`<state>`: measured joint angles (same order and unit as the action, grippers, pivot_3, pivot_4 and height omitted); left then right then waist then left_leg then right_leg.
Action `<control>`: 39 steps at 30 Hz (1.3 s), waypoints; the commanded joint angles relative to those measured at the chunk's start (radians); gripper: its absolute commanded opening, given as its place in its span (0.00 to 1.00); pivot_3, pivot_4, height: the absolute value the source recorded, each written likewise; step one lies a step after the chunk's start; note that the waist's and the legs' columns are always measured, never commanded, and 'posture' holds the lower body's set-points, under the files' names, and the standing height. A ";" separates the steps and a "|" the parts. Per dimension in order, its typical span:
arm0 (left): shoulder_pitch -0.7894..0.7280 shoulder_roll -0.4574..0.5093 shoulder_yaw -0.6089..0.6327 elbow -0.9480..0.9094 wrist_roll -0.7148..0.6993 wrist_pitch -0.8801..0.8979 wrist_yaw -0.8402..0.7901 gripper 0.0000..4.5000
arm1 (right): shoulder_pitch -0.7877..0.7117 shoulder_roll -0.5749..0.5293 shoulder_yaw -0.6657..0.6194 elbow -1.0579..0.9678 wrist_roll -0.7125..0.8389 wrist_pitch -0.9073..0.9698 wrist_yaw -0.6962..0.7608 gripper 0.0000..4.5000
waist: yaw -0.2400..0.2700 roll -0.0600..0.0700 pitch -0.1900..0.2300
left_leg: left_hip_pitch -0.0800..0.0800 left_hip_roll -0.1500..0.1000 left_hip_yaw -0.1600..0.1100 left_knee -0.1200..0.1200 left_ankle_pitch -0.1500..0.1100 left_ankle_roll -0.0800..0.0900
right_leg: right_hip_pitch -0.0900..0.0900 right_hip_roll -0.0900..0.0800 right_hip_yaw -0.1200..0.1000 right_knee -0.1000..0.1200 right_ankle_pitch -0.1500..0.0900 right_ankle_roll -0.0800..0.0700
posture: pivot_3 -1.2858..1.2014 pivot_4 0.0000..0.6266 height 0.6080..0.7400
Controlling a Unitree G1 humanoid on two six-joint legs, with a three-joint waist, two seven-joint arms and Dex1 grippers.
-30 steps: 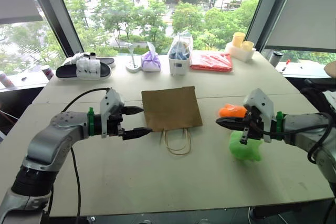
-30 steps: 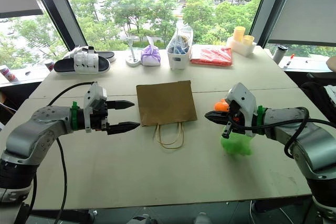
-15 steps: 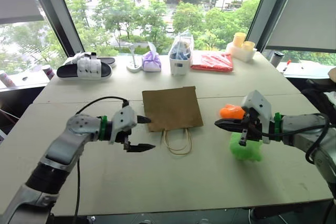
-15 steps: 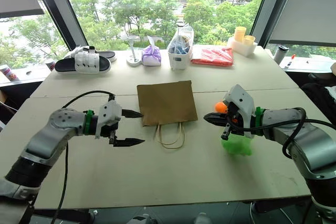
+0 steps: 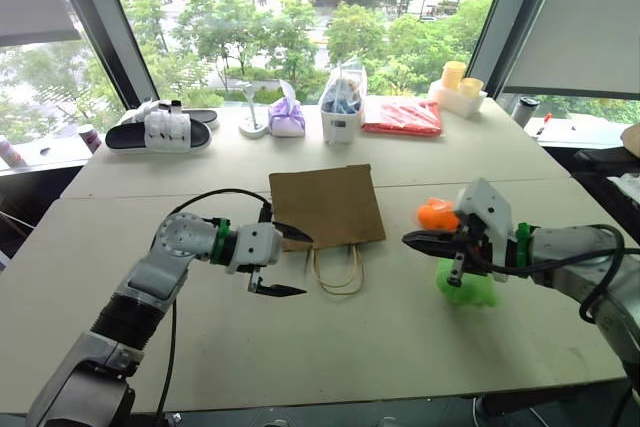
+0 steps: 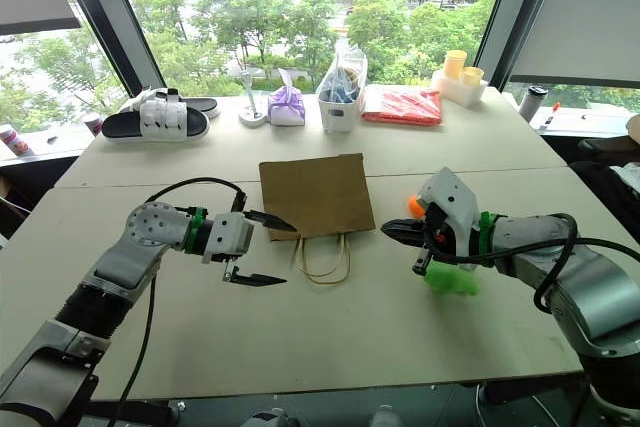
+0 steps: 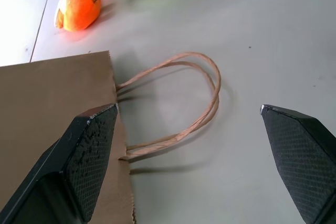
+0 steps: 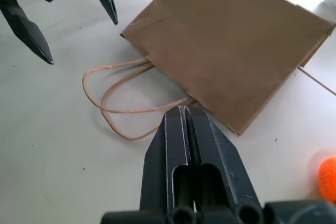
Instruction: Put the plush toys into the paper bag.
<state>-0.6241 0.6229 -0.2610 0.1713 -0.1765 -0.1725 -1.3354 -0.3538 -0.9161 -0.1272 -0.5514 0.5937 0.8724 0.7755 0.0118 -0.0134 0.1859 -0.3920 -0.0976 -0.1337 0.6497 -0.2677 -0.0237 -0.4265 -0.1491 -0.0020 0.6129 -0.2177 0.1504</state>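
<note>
The brown paper bag (image 5: 328,205) lies flat on the table, its loop handles (image 5: 340,272) toward me. My left gripper (image 5: 301,265) is open just left of the handles, one finger over the bag's near corner, the other over bare table. In the left wrist view its fingers (image 7: 89,145) straddle the handles (image 7: 184,103). My right gripper (image 5: 410,238) is shut and empty, hovering right of the bag. The orange plush toy (image 5: 437,214) sits behind it and the green plush toy (image 5: 468,290) lies partly hidden under the right wrist.
Along the far edge by the window stand black-and-white sandals (image 5: 160,132), a purple cloth bundle (image 5: 287,117), a clear plastic bag of blue items (image 5: 342,102), a red packet (image 5: 403,117) and yellow cups (image 5: 458,79). Bare tabletop lies in front of the bag.
My left gripper has swung down and right to the bag's handles and rolled, still open. The right gripper has stayed put, still shut.
</note>
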 commanded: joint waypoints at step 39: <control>-0.227 -0.277 0.156 0.214 -0.107 0.135 0.196 0.01 | 0.155 0.070 0.027 -0.194 0.059 0.084 -0.233 0.00 | 0.000 -0.001 0.000 | 0.000 -0.004 0.000 0.003 0.000 0.000 | 0.002 0.000 0.000 0.002 0.001 0.001 | 0.52 0.24 1.00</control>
<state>-0.8271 0.3543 -0.1314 0.4285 -0.2452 -0.0744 -1.1507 -0.1983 -0.8528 -0.1198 -0.7411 0.6785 0.9877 0.5457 0.0122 -0.0141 0.1855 -0.3918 -0.1022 -0.1341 0.6528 -0.2677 -0.0234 -0.4242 -0.1492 -0.0022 0.6143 -0.2170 0.1517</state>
